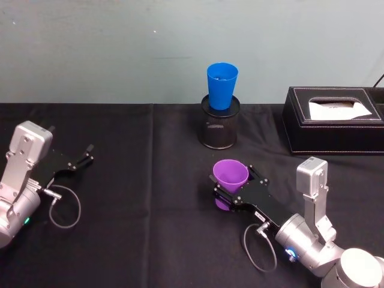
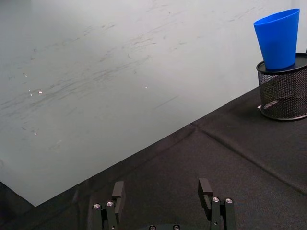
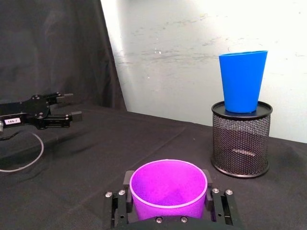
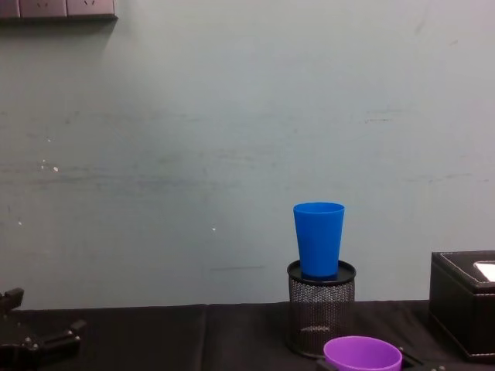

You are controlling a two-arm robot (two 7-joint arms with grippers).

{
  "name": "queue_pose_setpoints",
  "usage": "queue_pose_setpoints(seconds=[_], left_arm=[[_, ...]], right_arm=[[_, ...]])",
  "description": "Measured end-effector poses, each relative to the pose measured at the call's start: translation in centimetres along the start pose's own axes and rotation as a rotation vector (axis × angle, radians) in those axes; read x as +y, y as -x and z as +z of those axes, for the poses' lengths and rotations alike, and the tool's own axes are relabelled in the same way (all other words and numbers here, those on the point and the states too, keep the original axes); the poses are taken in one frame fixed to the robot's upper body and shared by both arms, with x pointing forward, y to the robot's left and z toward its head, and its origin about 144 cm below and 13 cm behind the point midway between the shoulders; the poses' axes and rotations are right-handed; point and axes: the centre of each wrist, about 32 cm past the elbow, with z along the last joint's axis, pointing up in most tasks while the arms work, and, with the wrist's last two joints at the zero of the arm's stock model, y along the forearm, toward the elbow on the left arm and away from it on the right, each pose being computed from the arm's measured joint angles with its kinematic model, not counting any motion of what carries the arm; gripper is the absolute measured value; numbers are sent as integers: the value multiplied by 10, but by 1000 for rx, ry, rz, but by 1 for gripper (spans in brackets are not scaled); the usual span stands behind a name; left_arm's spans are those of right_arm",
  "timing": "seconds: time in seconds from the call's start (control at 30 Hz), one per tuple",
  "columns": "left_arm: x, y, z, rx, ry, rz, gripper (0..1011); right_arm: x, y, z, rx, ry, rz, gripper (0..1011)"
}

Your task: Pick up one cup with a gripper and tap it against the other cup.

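The purple cup (image 1: 230,177) stands upright, mouth up, between the two fingers of the right gripper (image 1: 231,191), which pinch it from both sides below its rim, over the black cloth (image 1: 150,180) right of centre, on the near side. Beyond it, well apart, the blue cup (image 1: 221,85) sits upright on top of a black mesh pen holder (image 1: 219,127) at the far edge near the wall. A black tissue box (image 1: 333,120) lies to the far right. The left gripper (image 1: 81,157) rests at the left, fingers spread with nothing between them.
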Motion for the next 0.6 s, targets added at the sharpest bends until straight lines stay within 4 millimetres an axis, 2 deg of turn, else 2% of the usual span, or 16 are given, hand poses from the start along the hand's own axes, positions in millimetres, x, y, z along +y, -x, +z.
queue_pose_setpoints(seconds=[0.1, 0.17, 0.2, 0.27, 0.6], left_arm=[[0, 0, 0, 0, 0, 0, 1000], [0, 0, 0, 0, 0, 0, 1000], [0, 0, 0, 0, 0, 0, 1000], [0, 0, 0, 0, 0, 0, 1000], [0, 0, 0, 0, 0, 0, 1000]], right_arm=[[0, 0, 0, -1, -1, 0, 855], [0, 0, 0, -2, -2, 0, 941], [0, 0, 0, -2, -2, 0, 941], [0, 0, 0, -2, -3, 0, 1002], [1, 1, 4, -10, -15, 7, 1002]])
